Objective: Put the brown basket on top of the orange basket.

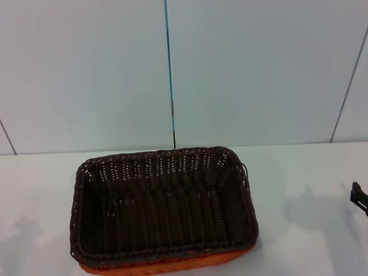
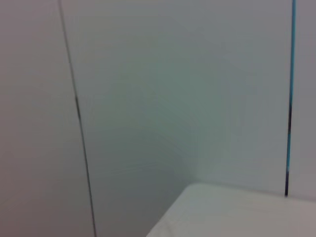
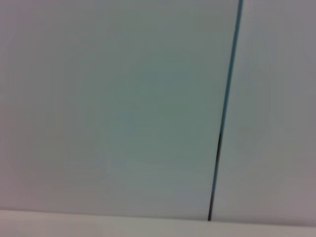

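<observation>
Brown basket [image 1: 164,204] sits nested on top of orange basket [image 1: 172,266], centre of white table [image 1: 305,172], near edge. Brown basket holds nothing; dark woven wicker, sloped sides, braided rim. Orange basket shows only as thin strip below near rim (rest hidden). Right gripper [image 1: 360,197] barely visible at far right, clear of baskets; finger state cannot tell. Left gripper out of sight.

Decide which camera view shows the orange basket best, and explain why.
The head view: only there does the orange basket appear, as a strip under the brown basket nested on it. Both wrist views show only wall and table edge, no basket.
</observation>
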Robot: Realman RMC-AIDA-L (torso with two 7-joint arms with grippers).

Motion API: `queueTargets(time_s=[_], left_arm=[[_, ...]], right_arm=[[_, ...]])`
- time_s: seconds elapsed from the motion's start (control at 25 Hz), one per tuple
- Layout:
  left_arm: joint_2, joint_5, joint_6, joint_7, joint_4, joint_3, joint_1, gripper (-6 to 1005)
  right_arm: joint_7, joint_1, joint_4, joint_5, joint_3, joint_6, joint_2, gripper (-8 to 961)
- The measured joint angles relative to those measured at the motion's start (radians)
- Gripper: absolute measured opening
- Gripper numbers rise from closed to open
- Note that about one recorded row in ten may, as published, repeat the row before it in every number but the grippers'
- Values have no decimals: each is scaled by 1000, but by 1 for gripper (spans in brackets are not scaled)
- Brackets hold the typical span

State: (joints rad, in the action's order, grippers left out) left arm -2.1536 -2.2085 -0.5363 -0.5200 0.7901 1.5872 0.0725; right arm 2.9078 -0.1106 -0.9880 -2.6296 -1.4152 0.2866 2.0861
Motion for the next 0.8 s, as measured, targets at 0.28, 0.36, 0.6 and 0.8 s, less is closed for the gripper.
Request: queueTargets(time_s=[0.28,0.36,0.6,0.8], left_arm=[[0,-273,-206,464,-197,-86,-3,920],[2,-374,-287,656,-264,-101,2,920],[9,-553,-401,908,-316,-100,2,919],[16,-562,-461,994,-345,-95,7,919]], right_arm=[[20,42,20,39,99,168,-2,931],[54,43,22,39,117,197,-4,931],[93,35,15,105,136,173,-6,931],[93,58,6,136,194,273,-7,931]])
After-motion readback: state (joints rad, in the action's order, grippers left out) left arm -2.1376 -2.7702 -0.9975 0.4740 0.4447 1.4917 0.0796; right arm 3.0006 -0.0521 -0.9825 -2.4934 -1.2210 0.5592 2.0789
